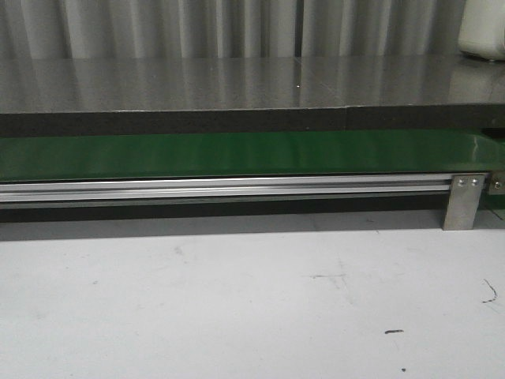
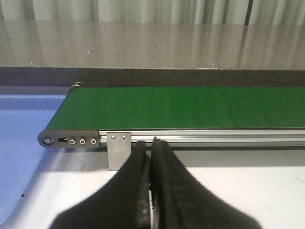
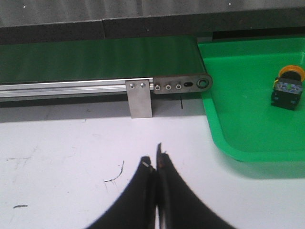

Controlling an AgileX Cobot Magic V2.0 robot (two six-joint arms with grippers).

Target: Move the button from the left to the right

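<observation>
Checking the feeds, I saw neither arm in the front cam, only the green belt [image 1: 237,154] running across, its aluminium side rail [image 1: 221,188] w/ a metal bracket [image 1: 464,201] toward the right end, the grey tabletop [image 1: 237,300] in front and a dark speckled counter [image 1: 237,83] behind.

Left wrist cam: left gripper [image 2: 151,148] had its black fingers [image 2: 139,191] pressed together, nothing between them, hanging over the table just short of the belt's left end. Belt end plate [image 2: 69,140] w/ its roller and bolts sat beside another bracket [image 2: 119,150]. A blue tray [image 2: 24,138] lay off that end of the belt; I couldn't see any part in the bit of it that showed.

Right wrist cam: right gripper [image 3: 155,160] was likewise closed tight and empty, over the tabletop, near the belt's right end plate [image 3: 183,86]. A green tray [image 3: 238,129] sat just past that end. The button [image 3: 287,87] lay inside that green tray, toward its far side, orange-yellow cap pointing away from the cam, black body nearer, well apart from the right gripper. Dark scuff marks [image 3: 114,176] on the table close to the fingers.
</observation>
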